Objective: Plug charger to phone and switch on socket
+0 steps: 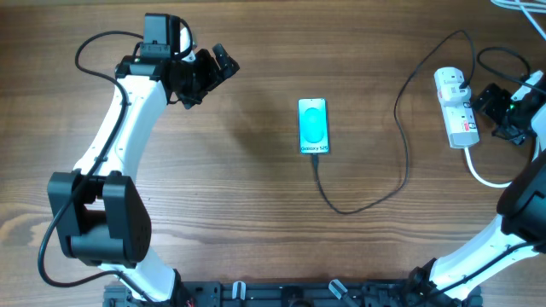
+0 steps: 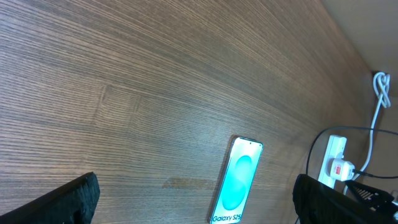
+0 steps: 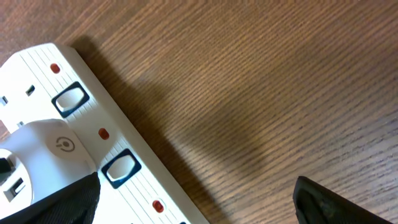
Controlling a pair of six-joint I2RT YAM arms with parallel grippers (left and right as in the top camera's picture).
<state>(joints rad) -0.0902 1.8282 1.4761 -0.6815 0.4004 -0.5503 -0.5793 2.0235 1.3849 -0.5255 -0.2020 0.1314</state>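
The phone (image 1: 313, 126) lies flat mid-table with its cyan screen lit, and also shows low in the left wrist view as phone (image 2: 239, 180). The thin black charger cable (image 1: 401, 128) runs from the phone's near edge, loops right and climbs back to the white socket strip (image 1: 456, 111). Whether its tip is seated in the phone I cannot tell. My left gripper (image 1: 213, 78) hovers open far left of the phone, with nothing between its fingers (image 2: 68, 199). My right gripper (image 1: 493, 109) stands open just right of the socket (image 3: 93, 124). One finger (image 3: 62, 202) hangs over the strip's rocker switches.
A thick white cord (image 1: 482, 175) leaves the socket's near end and curves right. A white plug (image 3: 43, 149) sits in the strip. More white cable (image 2: 380, 106) hangs at the far right edge. Bare wood lies between phone and left arm.
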